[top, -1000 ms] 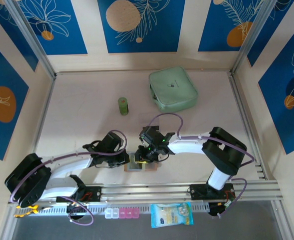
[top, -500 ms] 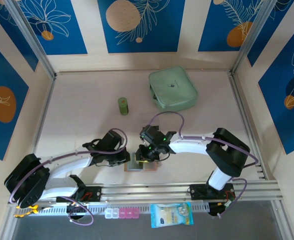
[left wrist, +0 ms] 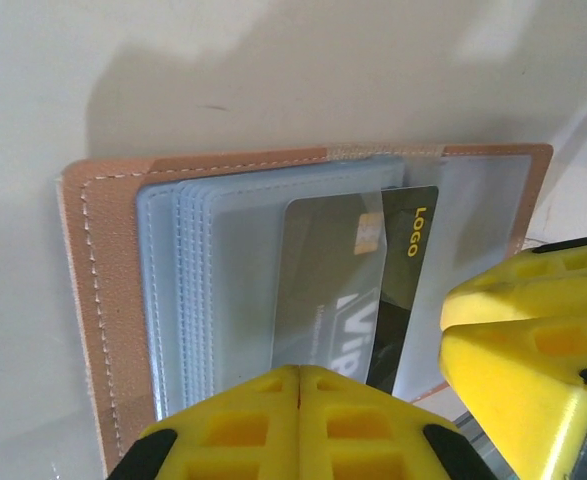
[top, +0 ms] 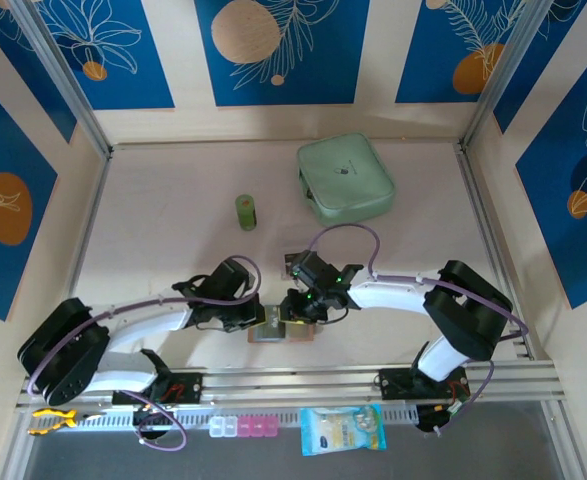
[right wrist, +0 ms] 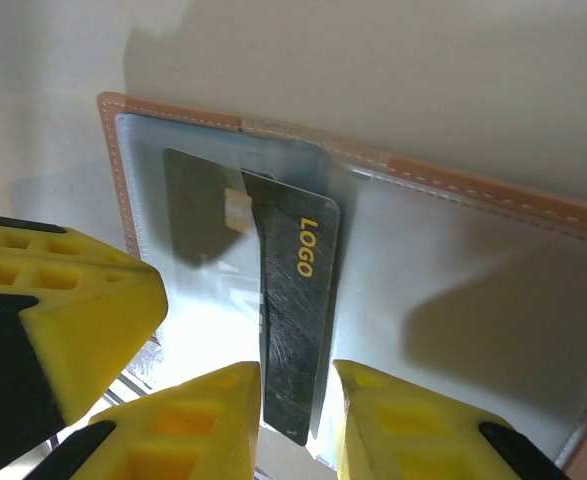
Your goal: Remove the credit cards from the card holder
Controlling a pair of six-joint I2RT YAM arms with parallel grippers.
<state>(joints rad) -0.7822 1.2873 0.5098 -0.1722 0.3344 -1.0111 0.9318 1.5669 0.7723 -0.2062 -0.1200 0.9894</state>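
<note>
Pale table (top: 163,250), card holder (left wrist: 98,290) open flat, long axis left-right.

The top camera looks down over the whole table (top: 173,230) from above its near edge. Both wrist cameras face down, close, sharing the card holder (left wrist: 81,300).

Work surface: pale beige matte tabletop (top: 163,250), rectangular, enclosed on three sides. Cream back wall (top: 178,60): carries blue rectangular panels (top: 313,60) with white line-drawn leaves and tan-orange discs. Cream left wall (top: 3,130) and cream right wall (top: 563,130): same blue leaf panels. Grooved aluminium corner posts (top: 67,85) rise at both rear corners. Silver aluminium rail (top: 313,378) spans near table edge. Dark grey floor strip (top: 533,450) lies in front of rail. Light even, diffuse; shadows soft.
</note>
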